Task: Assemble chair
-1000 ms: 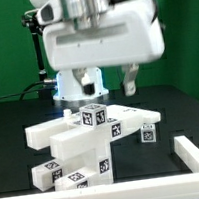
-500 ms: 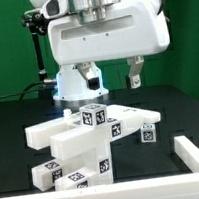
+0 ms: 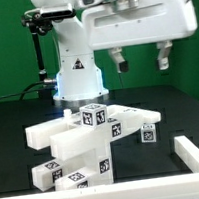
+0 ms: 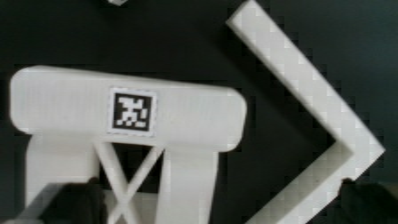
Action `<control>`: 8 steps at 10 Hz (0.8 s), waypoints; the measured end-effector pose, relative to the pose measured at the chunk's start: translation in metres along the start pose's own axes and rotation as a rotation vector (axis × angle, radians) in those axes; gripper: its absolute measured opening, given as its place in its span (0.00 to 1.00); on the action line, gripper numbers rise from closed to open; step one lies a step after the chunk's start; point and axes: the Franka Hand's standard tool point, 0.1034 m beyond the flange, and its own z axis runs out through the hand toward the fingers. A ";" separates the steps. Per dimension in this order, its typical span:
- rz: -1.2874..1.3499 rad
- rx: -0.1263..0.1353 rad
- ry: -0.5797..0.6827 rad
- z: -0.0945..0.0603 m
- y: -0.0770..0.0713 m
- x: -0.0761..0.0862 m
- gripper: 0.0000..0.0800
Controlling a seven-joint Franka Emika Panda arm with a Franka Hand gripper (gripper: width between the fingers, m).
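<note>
Overhead, the white robot gripper [image 3: 141, 59] hangs with jaws spread and empty, well above the chunky white tagged plastic chair [image 3: 88, 144] on the black surface [image 3: 27, 182].

No words, brand names or numbers can be read anywhere. The only signs are black-and-white square tag markers on the white chair [image 3: 88, 144] pieces, their patterns not legible as text, and a small dark triangular symbol on the robot arm's white base [image 3: 76, 62] behind the chair.
</note>
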 end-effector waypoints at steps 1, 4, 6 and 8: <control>0.004 -0.002 0.000 0.001 0.002 0.002 0.81; 0.045 0.007 0.017 0.012 0.006 -0.023 0.81; 0.042 -0.009 0.000 0.033 0.031 -0.057 0.81; 0.063 -0.037 -0.024 0.055 0.041 -0.073 0.81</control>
